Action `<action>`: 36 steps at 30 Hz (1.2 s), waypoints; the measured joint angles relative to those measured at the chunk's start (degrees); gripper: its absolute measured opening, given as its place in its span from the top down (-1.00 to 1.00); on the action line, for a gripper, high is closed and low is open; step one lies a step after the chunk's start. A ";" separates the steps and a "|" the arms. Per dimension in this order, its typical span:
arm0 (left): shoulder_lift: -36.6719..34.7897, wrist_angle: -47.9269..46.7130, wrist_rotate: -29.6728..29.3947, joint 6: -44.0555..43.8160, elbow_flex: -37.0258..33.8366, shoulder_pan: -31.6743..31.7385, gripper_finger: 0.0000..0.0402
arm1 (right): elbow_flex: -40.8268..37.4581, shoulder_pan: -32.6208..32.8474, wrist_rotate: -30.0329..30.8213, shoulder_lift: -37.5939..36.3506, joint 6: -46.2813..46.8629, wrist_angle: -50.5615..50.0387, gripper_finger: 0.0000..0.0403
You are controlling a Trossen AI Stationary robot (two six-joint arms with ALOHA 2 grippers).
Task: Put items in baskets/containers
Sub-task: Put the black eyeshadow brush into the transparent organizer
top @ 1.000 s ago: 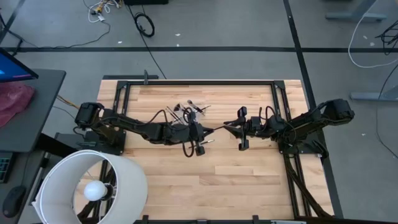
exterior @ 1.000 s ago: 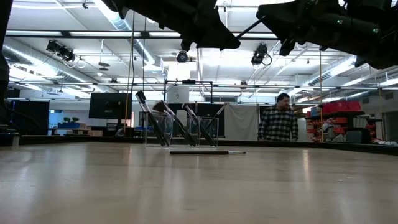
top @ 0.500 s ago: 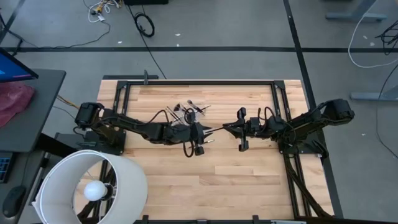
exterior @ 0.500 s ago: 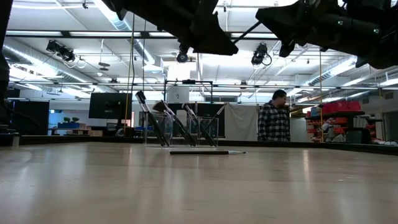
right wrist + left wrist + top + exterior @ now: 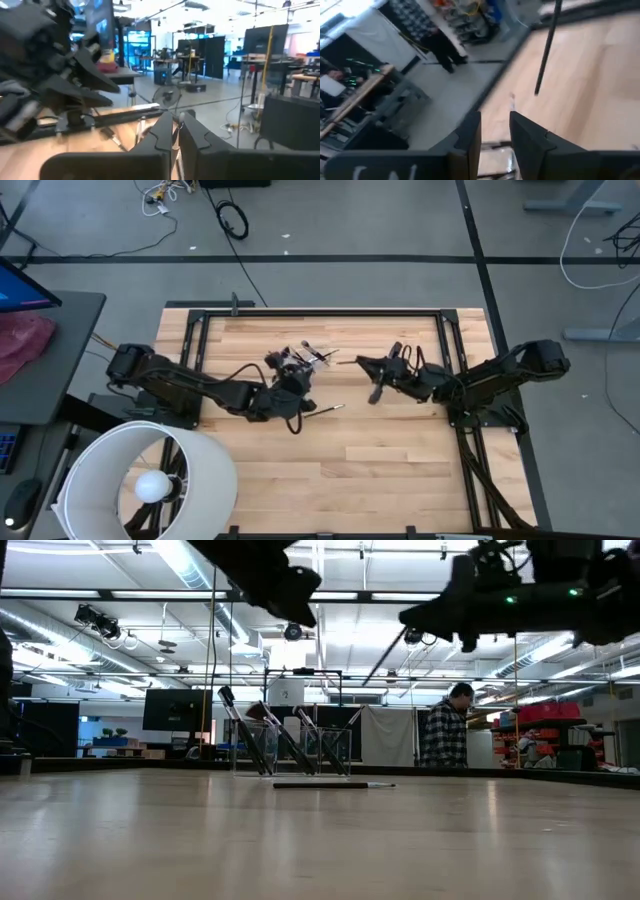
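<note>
Though both aloft, right gripper (image 5: 175,120) tight on a makeup brush (image 5: 383,643), left gripper (image 5: 495,122) parted, empty.

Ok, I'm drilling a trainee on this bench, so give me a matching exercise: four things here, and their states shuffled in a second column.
1 clear plastic cup
2 lone slim dark makeup brush
3 right gripper
4 left gripper

a lying flat on the wooden table
b open, empty
c holds leaning brushes
d shut on a raised brush

Pairs: 1-c, 2-a, 3-d, 4-b
</note>
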 joint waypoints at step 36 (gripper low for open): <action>-1.95 -9.58 -1.67 -7.07 0.02 -0.15 0.49 | 40.80 -11.17 -12.41 28.59 -3.28 -42.56 0.81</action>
